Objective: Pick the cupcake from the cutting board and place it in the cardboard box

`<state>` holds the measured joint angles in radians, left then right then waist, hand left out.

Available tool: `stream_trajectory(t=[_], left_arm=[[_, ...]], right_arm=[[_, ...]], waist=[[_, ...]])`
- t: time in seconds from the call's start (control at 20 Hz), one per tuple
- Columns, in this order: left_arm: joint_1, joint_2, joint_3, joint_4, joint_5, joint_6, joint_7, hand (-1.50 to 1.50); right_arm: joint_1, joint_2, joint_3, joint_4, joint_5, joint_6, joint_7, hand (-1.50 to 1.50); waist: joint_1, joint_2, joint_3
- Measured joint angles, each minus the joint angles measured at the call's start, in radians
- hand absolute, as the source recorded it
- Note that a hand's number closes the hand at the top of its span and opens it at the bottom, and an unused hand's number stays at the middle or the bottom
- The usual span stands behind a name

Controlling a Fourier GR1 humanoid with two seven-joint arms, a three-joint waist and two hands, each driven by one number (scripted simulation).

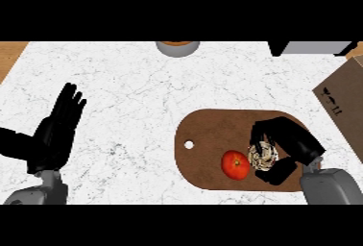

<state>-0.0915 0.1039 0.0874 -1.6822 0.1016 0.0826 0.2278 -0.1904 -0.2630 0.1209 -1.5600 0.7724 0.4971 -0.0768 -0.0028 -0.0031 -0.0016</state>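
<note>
- White marble counter [127, 86] is being viewed steeply from above, with a brown cutting board [205, 129] lying toward its lower right.
- On the board's right part the cupcake [261, 156] is being enclosed by the right hand [291, 139], whose fingers and thumb are being curled round it from either side. The grasping step is judged to be in hand, and no lift can be made out.
- A tomato [236, 165] is being left just beside the cupcake, on its left; whether the two are touching cannot be told.
- The cardboard box [344, 103] is being shown at the right edge, near the board's upper right. Next, the cupcake is likely to need raising clear of the board, carrying up and to the right, and lowering into the box without the tomato being knocked.
- The left hand [60, 125] is being held open at the left of the counter, fingers straight and up, resting well apart from the board.
- Much of the cupcake is being hidden by the fingers; only a pale swirled patch is showing.
- The box is being cut off by the view's edge, and its opening is not being shown.
- A round thing [177, 47] at the top edge and a grey thing [312, 48] at the top right are also being cut off, too much to be named.
</note>
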Motion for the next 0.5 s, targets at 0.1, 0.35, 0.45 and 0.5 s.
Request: stream_trajectory(t=[0.1, 0.35, 0.45, 0.5], left_arm=[[0.004, 0.003, 0.006, 0.0, 0.005, -0.003, -0.002, 0.0], [0.003, -0.007, 0.0, -0.004, -0.003, 0.009, 0.005, 0.0], [0.004, -0.001, 0.006, -0.001, 0.001, 0.002, 0.001, 0.0], [0.003, 0.0, 0.01, 0.004, 0.004, 0.0, -0.004, 0.0]], right_arm=[[0.034, 0.023, 0.047, -0.065, 0.076, -0.05, 0.069, 1.5], [0.149, 0.082, 0.206, -0.25, 0.28, -0.151, 0.239, 1.5], [0.185, 0.095, 0.262, -0.334, 0.338, -0.162, 0.288, 1.5], [0.199, 0.101, 0.29, -0.379, 0.361, -0.156, 0.313, 1.5]], waist=[[-0.004, -0.002, -0.001], [-0.01, -0.004, 0.0], [-0.009, -0.003, 0.0], [-0.008, -0.002, 0.001]])
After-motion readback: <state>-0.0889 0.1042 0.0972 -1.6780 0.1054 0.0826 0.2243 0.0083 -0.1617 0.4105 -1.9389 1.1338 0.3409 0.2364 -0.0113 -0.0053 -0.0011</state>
